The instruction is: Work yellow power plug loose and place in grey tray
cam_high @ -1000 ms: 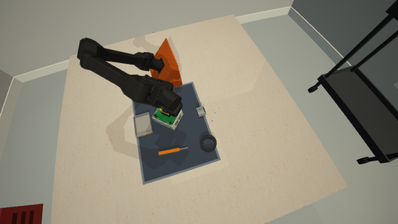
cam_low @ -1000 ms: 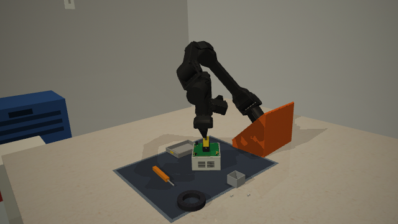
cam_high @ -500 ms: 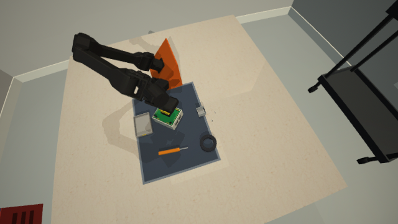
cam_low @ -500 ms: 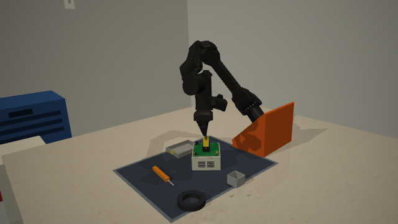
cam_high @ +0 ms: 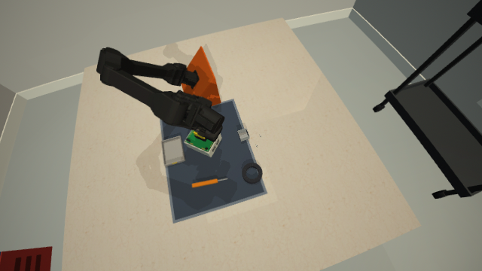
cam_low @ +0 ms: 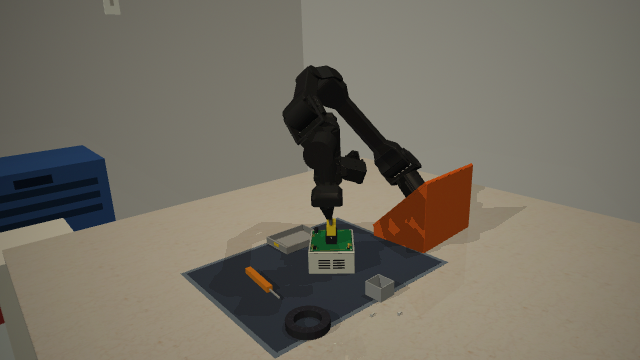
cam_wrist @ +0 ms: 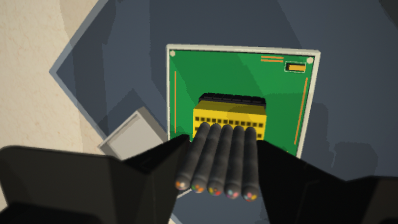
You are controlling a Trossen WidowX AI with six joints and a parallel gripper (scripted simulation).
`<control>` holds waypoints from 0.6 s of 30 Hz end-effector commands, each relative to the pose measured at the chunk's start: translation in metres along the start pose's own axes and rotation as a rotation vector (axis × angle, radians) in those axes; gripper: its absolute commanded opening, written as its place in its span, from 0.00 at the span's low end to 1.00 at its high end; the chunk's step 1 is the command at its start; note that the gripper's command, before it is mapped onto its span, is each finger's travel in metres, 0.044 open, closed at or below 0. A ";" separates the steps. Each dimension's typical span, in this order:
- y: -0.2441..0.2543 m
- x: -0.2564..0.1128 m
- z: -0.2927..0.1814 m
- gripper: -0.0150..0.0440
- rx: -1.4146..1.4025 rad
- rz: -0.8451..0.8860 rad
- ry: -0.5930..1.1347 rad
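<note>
Over the board [cam_high: 197, 142] [cam_low: 345, 243] [cam_wrist: 240, 75], your jaws [cam_high: 203, 136] [cam_low: 330, 220] grip the plug [cam_high: 196, 134] [cam_low: 331, 227] [cam_wrist: 229, 114]; you're likely at the loosening step, so rock it gently side to side before lifting toward the tray [cam_high: 173, 150] [cam_low: 286, 247] [cam_wrist: 137, 135].

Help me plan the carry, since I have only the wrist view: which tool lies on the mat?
Observer: An orange screwdriver lies on the mat, in the top and exterior views.
Operator: And is anything round down there?
Observer: Yes, a black ring lies flat at the mat's edge.
Operator: From the side, is the plug up out of its socket?
Observer: Not visibly: in the exterior view the yellow plug, held by the hand, shows no gap above the black socket.
</note>
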State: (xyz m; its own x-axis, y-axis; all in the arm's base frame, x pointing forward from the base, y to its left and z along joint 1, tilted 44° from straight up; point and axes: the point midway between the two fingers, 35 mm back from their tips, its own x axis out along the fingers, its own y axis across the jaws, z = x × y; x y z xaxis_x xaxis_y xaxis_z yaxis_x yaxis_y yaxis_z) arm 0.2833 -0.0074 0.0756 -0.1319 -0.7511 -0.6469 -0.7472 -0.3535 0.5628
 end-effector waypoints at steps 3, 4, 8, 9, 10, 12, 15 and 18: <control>0.005 -0.016 0.002 0.25 -0.017 -0.115 0.008; 0.007 -0.015 0.002 0.25 -0.017 -0.144 0.008; 0.016 -0.016 0.002 0.25 -0.019 -0.251 0.007; 0.018 -0.017 0.002 0.25 -0.019 -0.270 0.006; 0.019 -0.016 0.001 0.25 -0.019 -0.283 0.006; 0.020 -0.017 0.001 0.25 -0.019 -0.292 0.006; 0.017 -0.018 0.002 0.25 -0.019 -0.261 0.006; 0.011 -0.019 0.002 0.25 -0.018 -0.188 0.007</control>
State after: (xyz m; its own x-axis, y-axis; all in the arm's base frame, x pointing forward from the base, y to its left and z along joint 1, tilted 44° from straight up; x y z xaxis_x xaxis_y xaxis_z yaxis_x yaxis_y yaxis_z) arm 0.2750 -0.0090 0.0839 0.0244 -0.6577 -0.7529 -0.7591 -0.5022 0.4142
